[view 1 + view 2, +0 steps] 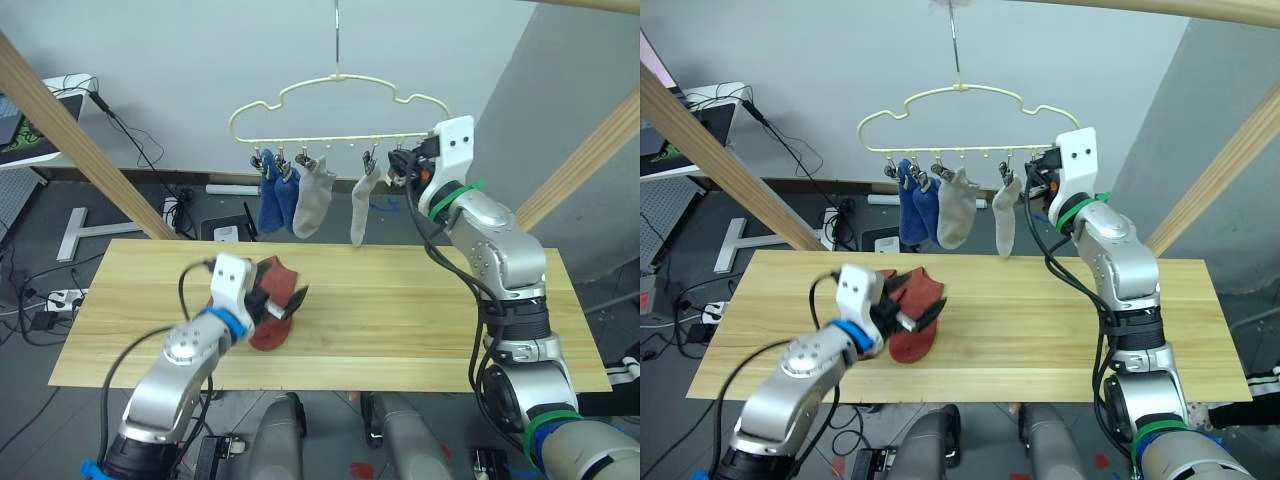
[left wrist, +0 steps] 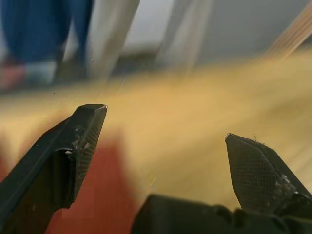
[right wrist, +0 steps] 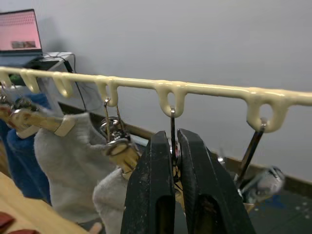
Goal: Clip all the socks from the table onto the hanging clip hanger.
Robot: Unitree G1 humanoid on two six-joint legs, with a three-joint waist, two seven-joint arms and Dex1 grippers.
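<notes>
Right gripper (image 3: 174,161): black fingers pressed together on a clip (image 3: 173,146) hanging from the clip hanger (image 1: 340,85), second hole from its right end.
Left gripper (image 2: 163,141): fingers spread wide, nothing between them; it hovers low over the rust-red socks (image 1: 272,300).
Gripper material: matte black fingers; the left fingertips (image 2: 85,139) show fine cross-hatched pads.
Clip hanger: thin cream-yellow wire, cloud-shaped outline above a straight bar with small loops; metal hook on top; bar runs left to right.
Blue socks (image 1: 275,200): soft knit, two clipped side by side at the hanger's left end, hanging long axis down.
Grey socks (image 1: 313,200): light knit, two clipped separately near the bar's middle, toes down.
Rust-red socks: bunched together on the table (image 1: 420,320), left of centre, long axis roughly front to back.
Table: pale-yellow wood planks, visible grain running lengthwise.
Room: grey wall, angled wooden beams (image 1: 70,135) at both sides, cables (image 1: 130,130) on a dark floor.
</notes>
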